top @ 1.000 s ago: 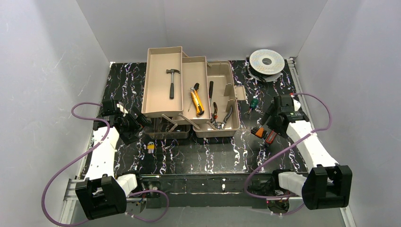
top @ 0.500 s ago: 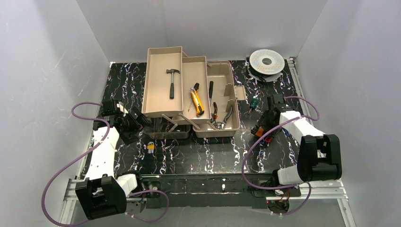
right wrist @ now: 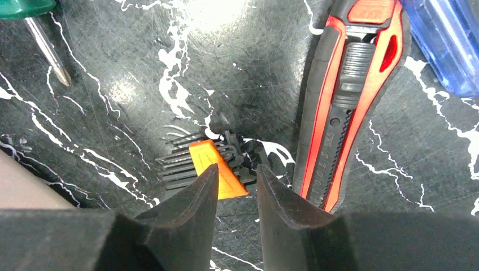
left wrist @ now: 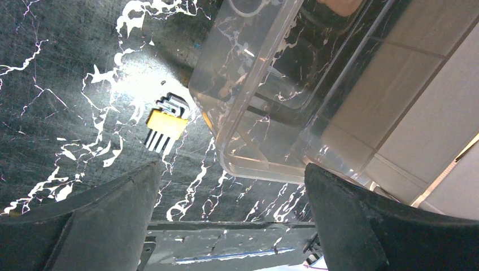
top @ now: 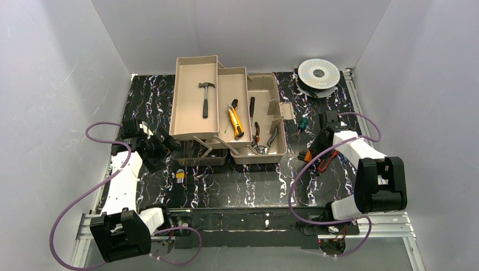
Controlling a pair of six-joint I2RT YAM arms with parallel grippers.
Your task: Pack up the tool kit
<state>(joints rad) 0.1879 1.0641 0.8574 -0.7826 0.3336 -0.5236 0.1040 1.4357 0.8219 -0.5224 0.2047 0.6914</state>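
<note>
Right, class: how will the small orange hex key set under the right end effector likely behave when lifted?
The hex key set looks small, so probably light. Its dark keys fan loosely from the orange holder, so they may swing or splay. Lying flat on the table, it seems unlikely to roll.

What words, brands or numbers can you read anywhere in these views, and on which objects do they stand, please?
"SK5": moulded along the side of the black-and-red plastic utility knife. The word beside it looks like "TOOLS", but that is uncertain.
Round silver-white spool: any label is too small to read.
Tan plastic toolbox: no lettering can be made out.
</note>
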